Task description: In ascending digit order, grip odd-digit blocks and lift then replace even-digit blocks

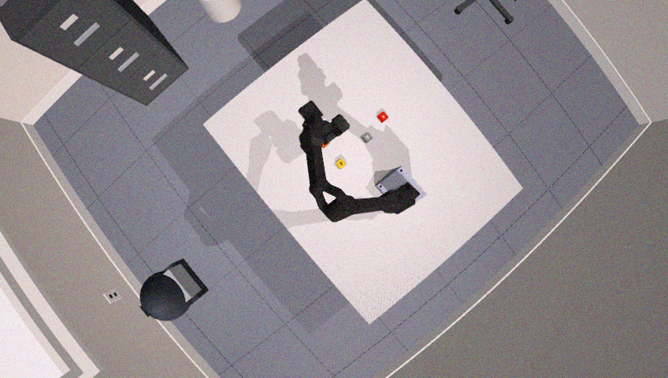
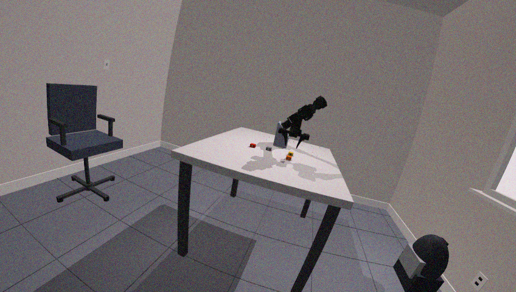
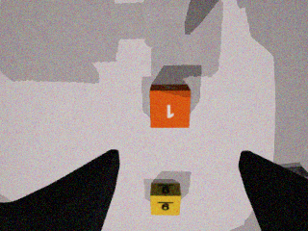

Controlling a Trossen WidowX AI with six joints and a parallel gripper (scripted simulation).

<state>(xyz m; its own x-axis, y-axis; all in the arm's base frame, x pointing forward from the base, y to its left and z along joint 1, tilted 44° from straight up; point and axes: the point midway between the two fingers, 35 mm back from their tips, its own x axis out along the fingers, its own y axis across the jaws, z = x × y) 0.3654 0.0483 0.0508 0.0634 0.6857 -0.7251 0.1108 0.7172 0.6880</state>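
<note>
An orange block (image 1: 324, 145) (image 2: 288, 157) (image 3: 169, 110) shows a white 1, upside down in the wrist view, and rests on the table. A yellow block (image 1: 340, 163) (image 2: 290, 154) (image 3: 166, 205) has a dark underlined digit, 6 or 9, too blurred to be sure. A grey block (image 1: 366, 137) (image 2: 268, 148) and a red block (image 1: 383, 116) (image 2: 252, 145) stand farther off; their digits are unreadable. My gripper (image 2: 291, 146) (image 3: 180, 158) is open and empty, raised above the table. Both near blocks lie below it, clear of the fingers. The arm mostly hides the orange block in the top view.
The white table (image 1: 450, 187) (image 2: 217, 151) carries the arm's grey base bracket (image 1: 394, 180) (image 2: 279, 139). Arm shadows fall across the table and around the blocks. A dark cabinet (image 1: 107, 51) and a chair (image 2: 83, 144) stand on the floor away from the table.
</note>
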